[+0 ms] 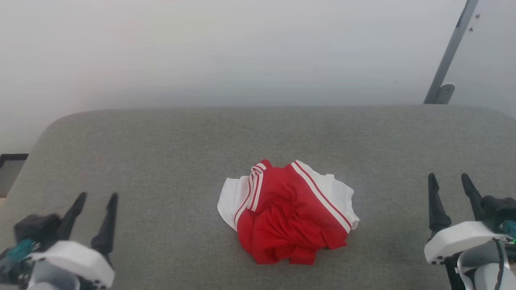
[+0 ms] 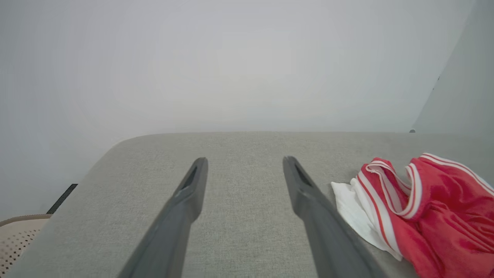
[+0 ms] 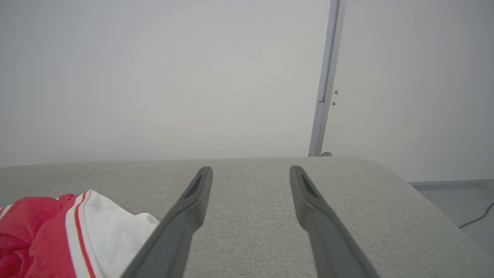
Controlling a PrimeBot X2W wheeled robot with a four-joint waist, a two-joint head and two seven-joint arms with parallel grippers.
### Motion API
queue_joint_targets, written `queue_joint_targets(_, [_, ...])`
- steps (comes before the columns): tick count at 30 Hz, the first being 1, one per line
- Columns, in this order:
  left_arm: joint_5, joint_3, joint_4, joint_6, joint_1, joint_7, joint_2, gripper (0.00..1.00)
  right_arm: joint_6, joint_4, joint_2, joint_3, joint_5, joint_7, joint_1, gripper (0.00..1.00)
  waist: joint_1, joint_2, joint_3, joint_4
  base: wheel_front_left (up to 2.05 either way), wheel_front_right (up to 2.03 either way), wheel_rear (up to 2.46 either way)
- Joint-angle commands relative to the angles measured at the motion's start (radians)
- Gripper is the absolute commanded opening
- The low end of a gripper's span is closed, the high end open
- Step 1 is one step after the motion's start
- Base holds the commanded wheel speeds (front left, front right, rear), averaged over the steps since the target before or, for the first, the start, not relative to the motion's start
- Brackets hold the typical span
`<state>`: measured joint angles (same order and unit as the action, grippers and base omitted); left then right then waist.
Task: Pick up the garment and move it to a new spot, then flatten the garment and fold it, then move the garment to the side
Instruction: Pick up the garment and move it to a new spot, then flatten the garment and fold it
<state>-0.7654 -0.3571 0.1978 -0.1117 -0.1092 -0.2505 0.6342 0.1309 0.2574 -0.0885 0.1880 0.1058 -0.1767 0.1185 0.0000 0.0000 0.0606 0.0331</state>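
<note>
**A:** Grippers first: how are they found?

**B:** The left gripper (image 1: 98, 196) is seen with its fingers spread wide and nothing held. The right gripper (image 1: 448, 177) is likewise spread wide and empty. Both are poised over the grey padded surface (image 1: 161, 153), one at the near left and one at the near right.

**A:** And where is the shirt seen?

**B:** The shirt (image 1: 288, 213) is seen crumpled in a heap on the padded surface, between the two grippers and well apart from each. Red cloth is bunched in the middle, and white sleeves are turned out at both sides.

Bare test room — grey padded table (image 1: 161, 161), blank wall (image 1: 201, 48).
</note>
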Motion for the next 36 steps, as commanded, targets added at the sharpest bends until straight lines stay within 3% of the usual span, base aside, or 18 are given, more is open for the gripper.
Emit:
queue_joint_targets(1, [-0.011,0.017,-0.004,-0.005,0.023,-0.008,-0.002,1.0,0.0,-0.005,0.0,0.0,-0.005,-0.008,-0.013,1.0,0.0,0.0,0.003,0.003,0.0,0.0,0.0])
queue_joint_targets(16, [0.092,0.219,-0.053,0.07,0.173,-0.016,-0.097,1.0,0.0,-0.004,0.012,-0.007,-0.013,-0.021,-0.055,1.0,0.0,0.0,0.01,0.012,0.0,0.0,0.0])
queue_joint_targets(36, [0.153,0.233,-0.047,0.123,0.145,-0.016,-0.155,1.0,0.0,-0.001,-0.01,-0.081,0.007,0.019,-0.051,1.0,0.0,0.0,0.002,0.063,0.0,0.0,0.0])
